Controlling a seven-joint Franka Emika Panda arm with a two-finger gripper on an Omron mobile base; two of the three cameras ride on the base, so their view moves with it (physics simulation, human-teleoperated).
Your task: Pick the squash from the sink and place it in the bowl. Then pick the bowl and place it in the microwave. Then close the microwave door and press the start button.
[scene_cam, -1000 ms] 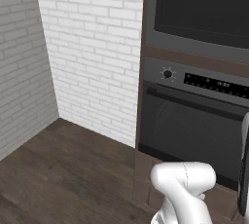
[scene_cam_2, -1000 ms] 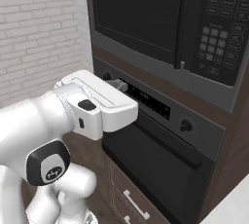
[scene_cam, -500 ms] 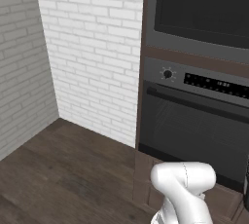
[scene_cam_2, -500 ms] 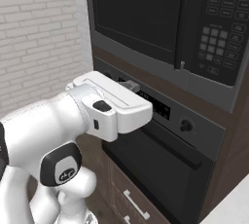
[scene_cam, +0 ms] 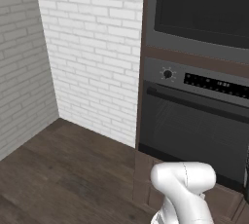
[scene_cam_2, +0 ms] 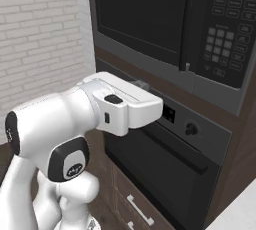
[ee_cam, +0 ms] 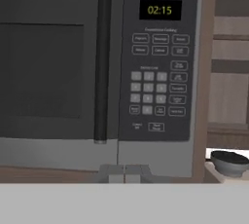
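Note:
The microwave faces me with its door closed, dark window and vertical bar handle. Right of the handle is the keypad under a display reading 02:15. My gripper is shut with nothing in it, low in the hand view below the seam between door and keypad, a short way off the front. In the right base view my hand reaches toward the strip beneath the microwave, fingertips close to it. Squash and sink are out of view.
A black oven with a knob and bar handle sits right under the microwave. A dark round bowl-like thing rests on a pale counter to the right; I cannot tell whether it is the task's bowl. A white brick wall stands left.
My hand has swung right along the oven front and sits a little higher, closer under the microwave. The dark part at the left base view's right edge has slid almost out of frame.

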